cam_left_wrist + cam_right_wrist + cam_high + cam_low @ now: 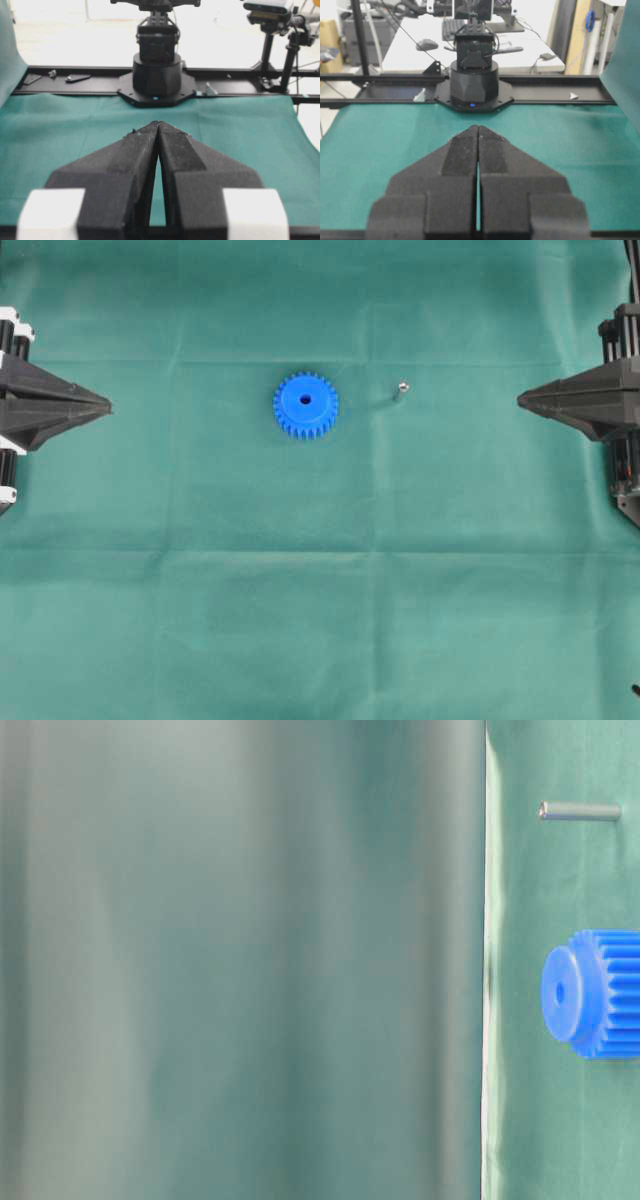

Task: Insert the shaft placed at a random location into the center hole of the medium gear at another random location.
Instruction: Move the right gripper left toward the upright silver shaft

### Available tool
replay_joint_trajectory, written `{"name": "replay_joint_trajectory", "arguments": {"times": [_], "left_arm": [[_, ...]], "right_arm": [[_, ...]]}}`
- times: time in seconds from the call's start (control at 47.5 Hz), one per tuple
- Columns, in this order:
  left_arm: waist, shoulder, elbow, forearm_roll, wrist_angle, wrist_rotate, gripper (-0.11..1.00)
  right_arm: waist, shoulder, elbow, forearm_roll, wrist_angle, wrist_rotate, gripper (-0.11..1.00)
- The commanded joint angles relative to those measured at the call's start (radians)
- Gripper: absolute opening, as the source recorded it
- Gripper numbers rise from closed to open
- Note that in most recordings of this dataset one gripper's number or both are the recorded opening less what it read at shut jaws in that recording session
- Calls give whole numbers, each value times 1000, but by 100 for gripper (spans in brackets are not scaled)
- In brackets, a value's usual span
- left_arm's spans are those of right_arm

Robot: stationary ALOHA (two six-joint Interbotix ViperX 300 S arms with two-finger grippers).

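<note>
The blue medium gear (305,404) lies flat on the green cloth near the middle, its center hole (304,399) facing up. The gear (595,993) and its center hole (559,991) also show at the right edge of the table-level view. The small silvery shaft (400,391) stands on the cloth to the right of the gear, apart from it; it also shows in the table-level view (580,811). My left gripper (103,402) is shut and empty at the far left edge. My right gripper (524,398) is shut and empty at the far right edge. Neither wrist view shows the gear or shaft.
Green cloth (320,590) covers the table. The left wrist view shows its shut gripper (158,124) facing the other arm's base (156,75). The right wrist view shows its shut gripper (478,128) facing the opposite base (473,82). A blurred green fold (240,960) fills most of the table-level view.
</note>
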Motion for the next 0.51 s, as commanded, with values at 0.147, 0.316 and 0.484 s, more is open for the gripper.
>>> {"name": "replay_joint_trajectory", "arguments": {"times": [0.147, 0.316, 0.484], "left_arm": [[-5, 11, -48, 9, 41, -23, 0], [-5, 11, -46, 9, 49, -23, 0], [-5, 17, -46, 9, 49, -25, 0]], "right_arm": [[-26, 35, -43, 0, 38, 8, 1], [-94, 97, -38, 2, 63, 15, 1], [-153, 209, -32, 3, 46, 15, 4]]}}
